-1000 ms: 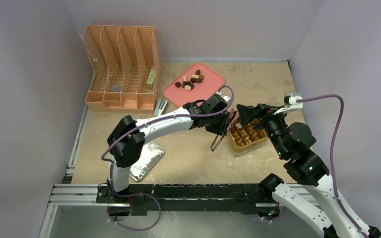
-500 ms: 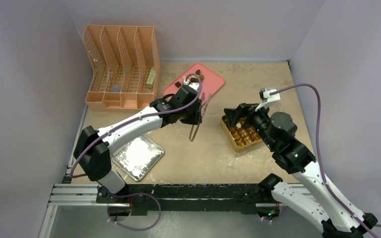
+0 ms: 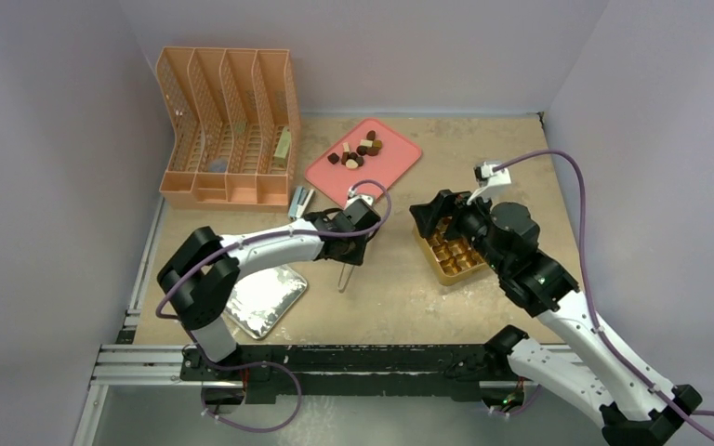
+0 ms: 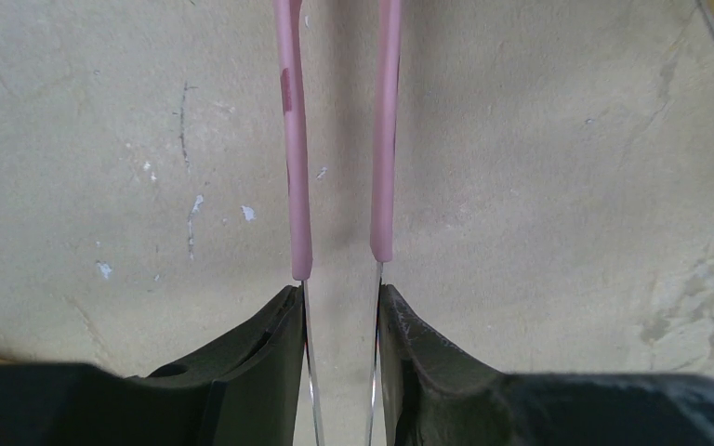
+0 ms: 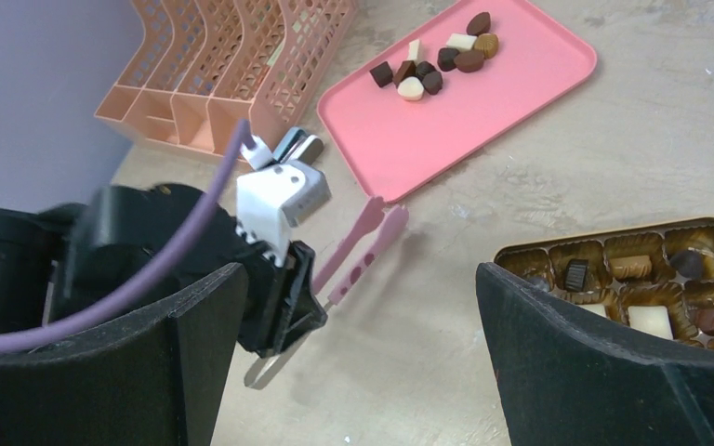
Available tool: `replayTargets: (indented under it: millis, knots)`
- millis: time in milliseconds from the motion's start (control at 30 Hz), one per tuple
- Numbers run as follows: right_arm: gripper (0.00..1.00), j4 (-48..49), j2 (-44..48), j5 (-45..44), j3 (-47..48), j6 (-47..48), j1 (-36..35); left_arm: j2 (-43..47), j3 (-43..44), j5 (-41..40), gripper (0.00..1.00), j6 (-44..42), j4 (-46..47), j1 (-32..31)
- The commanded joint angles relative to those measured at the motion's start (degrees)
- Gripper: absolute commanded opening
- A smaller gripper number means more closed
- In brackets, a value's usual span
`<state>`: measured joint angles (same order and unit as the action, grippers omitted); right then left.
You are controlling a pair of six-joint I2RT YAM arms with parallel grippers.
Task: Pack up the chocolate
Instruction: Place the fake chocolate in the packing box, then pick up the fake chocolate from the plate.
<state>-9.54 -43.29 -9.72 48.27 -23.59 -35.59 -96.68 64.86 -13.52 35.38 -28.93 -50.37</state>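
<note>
Several pieces of chocolate (image 3: 357,152), dark, reddish-brown and cream, lie in a heap on the pink tray (image 3: 386,175); they also show in the right wrist view (image 5: 437,65). More pieces (image 5: 649,321) sit in cells of the gold box (image 3: 457,256). My left gripper (image 3: 350,243) is shut on pink-tipped metal tongs (image 4: 293,139) over bare table between tray and box. The tongs' tips (image 5: 376,228) point at the tray, with nothing between them. My right gripper (image 3: 434,216) is open and empty, above the left edge of the gold box (image 5: 614,243).
An orange mesh file rack (image 3: 228,125) stands at the back left, a small stapler (image 3: 299,199) in front of it. A foil tray (image 3: 262,297) lies near the left arm's base. Walls close in on three sides.
My left gripper with the tongs went from beside the gold box toward the pink tray, then pulled back nearer to mid-table. My right gripper shifted slightly left above the box.
</note>
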Motion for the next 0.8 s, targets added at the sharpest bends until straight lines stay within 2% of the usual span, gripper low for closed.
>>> replayTargets:
  millis: [0,467,767]
  knots:
    - [0.94,2.27,1.91,-1.12,1.42,-1.53,0.17,-1.51,-0.87,-5.42,0.32,1.42,4.19,-1.46]
    - [0.94,1.14,3.13,-2.5,1.04,-1.72,0.15,-5.18,-2.9,-10.68,0.46,6.12,4.69,-5.48]
    - [0.94,0.97,3.23,-2.66,1.04,-1.54,0.17,-6.41,-3.98,-9.94,0.49,7.39,6.73,-6.12]
